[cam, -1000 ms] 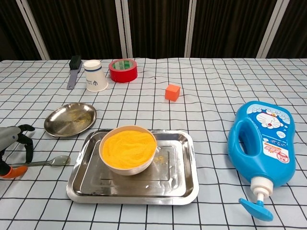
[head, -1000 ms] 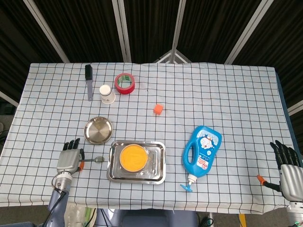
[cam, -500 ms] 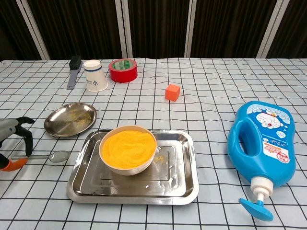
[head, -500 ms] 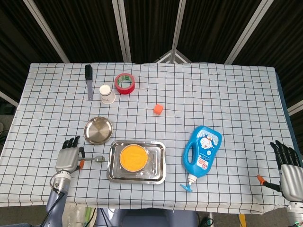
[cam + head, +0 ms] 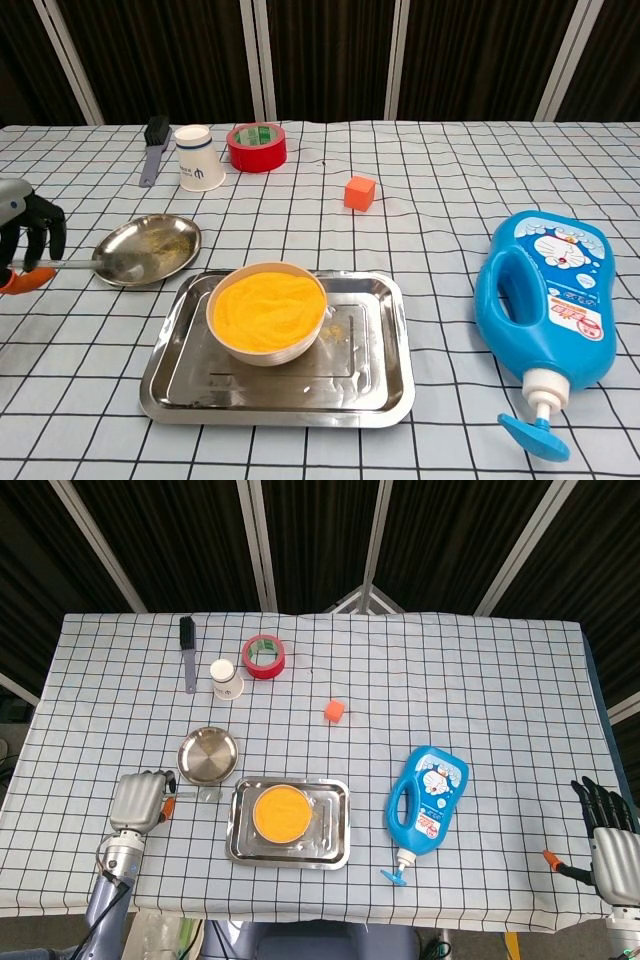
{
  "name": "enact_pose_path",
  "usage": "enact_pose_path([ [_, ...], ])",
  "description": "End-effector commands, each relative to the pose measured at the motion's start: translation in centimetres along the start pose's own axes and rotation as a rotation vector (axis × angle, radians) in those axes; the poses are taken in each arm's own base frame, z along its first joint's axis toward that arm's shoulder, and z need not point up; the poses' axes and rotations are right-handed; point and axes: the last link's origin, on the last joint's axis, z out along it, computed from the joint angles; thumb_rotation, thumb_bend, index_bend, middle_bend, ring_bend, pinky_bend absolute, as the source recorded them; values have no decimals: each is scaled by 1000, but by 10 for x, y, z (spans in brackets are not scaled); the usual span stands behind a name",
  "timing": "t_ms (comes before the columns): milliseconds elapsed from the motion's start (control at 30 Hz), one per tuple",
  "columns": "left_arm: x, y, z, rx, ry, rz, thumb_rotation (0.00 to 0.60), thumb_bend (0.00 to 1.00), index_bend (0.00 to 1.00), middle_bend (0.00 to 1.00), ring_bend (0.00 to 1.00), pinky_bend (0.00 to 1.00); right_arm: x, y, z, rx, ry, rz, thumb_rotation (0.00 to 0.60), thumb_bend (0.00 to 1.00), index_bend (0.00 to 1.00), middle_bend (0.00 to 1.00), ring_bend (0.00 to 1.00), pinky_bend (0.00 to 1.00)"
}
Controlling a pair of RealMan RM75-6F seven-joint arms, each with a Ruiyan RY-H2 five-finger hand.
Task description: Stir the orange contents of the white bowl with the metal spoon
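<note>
A white cloth with a black grid [image 5: 480,680] covers the table to every edge, broad, with a blue pump bottle on its right half, before dark slatted walls. One rectangular steel tray [image 5: 385,345] holds one white bowl of orange powder [image 5: 267,311]. The left hand [image 5: 22,228] grips one metal spoon, lifted beside one round steel dish [image 5: 160,240]. The right hand [image 5: 608,825] rests empty, fingers spread.

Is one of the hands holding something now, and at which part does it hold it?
The left hand holds the metal spoon by its handle. The right hand holds nothing.
</note>
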Motion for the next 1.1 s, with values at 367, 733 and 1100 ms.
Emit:
enact_pose_path([
  [367, 27, 33, 15, -91, 84, 131, 600, 719, 723, 884, 855, 890, 0, 1, 1, -4, -1, 3, 600, 202, 0, 0, 0, 0],
  [733, 39, 42, 11, -108, 120, 89, 600, 720, 731, 889, 857, 892, 1, 2, 1, -9, 0, 9, 600, 202, 0, 0, 0, 0],
  [1100, 49, 37, 12, -102, 151, 53, 600, 720, 735, 891, 860, 897, 0, 1, 1, -10, -2, 7, 600, 203, 0, 0, 0, 0],
])
